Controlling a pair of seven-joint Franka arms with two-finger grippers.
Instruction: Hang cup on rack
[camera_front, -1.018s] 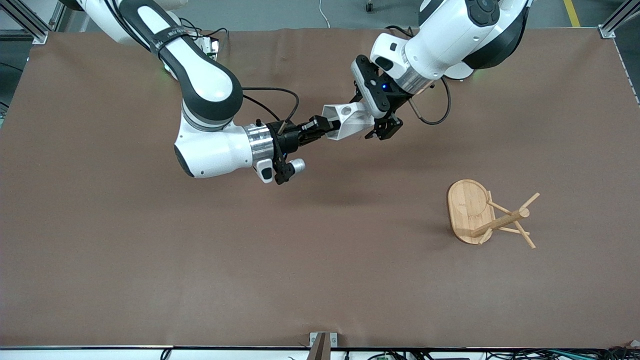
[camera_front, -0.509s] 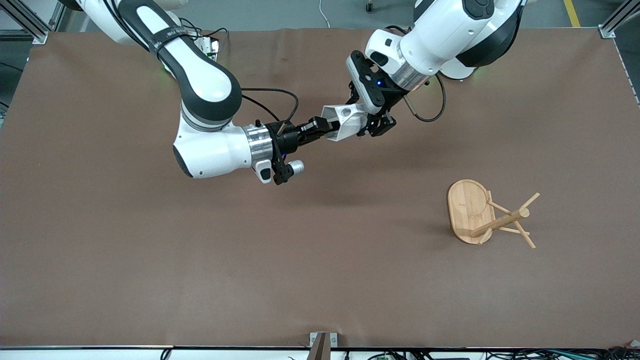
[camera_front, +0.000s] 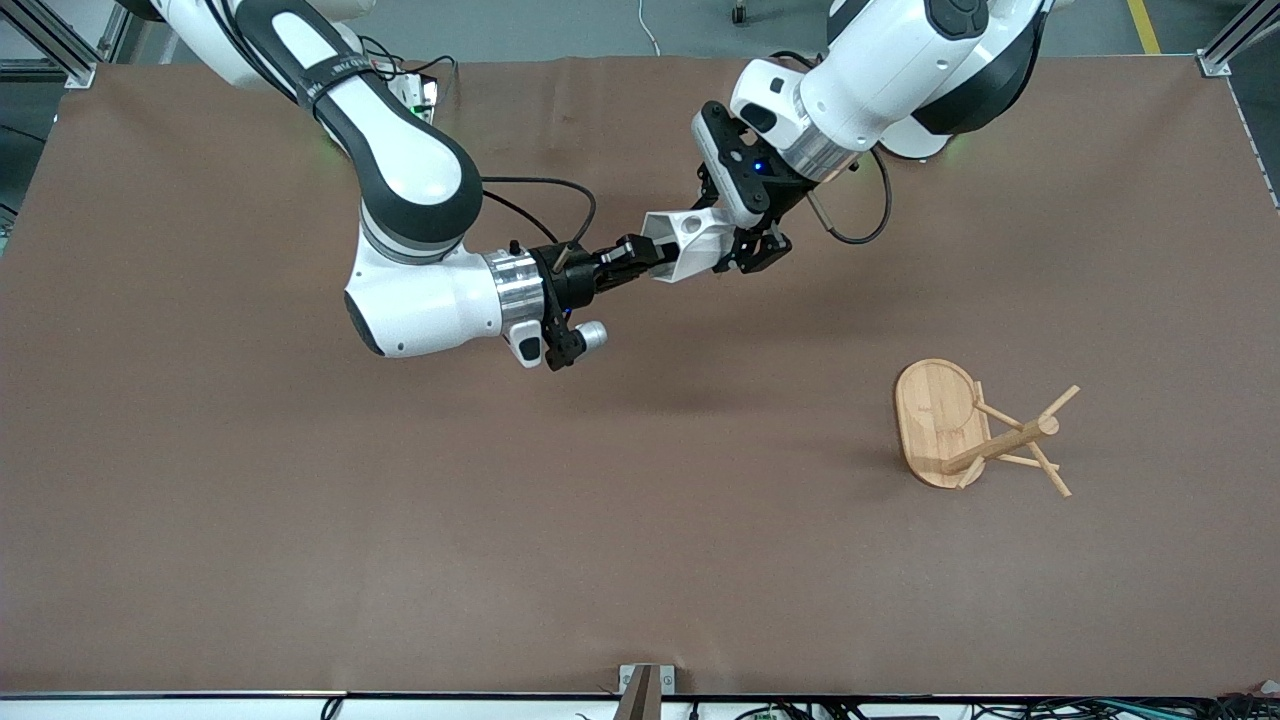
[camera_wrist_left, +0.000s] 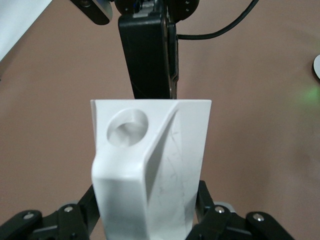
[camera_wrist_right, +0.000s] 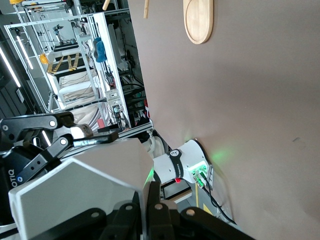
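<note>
Over the table (camera_front: 300, 520), well away from the rack: this is where both arms meet, each with a hold on the cup.
Cup: the cup (camera_front: 690, 243) hangs in the air above bare table, lying on its side between the two grippers, far from the rack and toward the robots' bases from it.
Long axis: it runs roughly from one gripper to the other, open rim toward the right arm, tapered end toward the left; the pierced tab handle (camera_wrist_left: 127, 127) faces up.
Right gripper: the right gripper (camera_front: 640, 258) has its jaws closed on the cup's rim wall.
Left gripper: the left gripper (camera_front: 740, 250) has its jaws clamped on the cup's narrow end, one on each flank.
Rack: the rack (camera_front: 975, 430) stands on its oval base toward the left arm's end of the table, pegs slanting outward.
Nearer arm: the left arm's base is closer to the rack, so the carry likely falls to it.
Next move, as judged: the right jaws need to let go before the cup can travel toward a peg.
</note>
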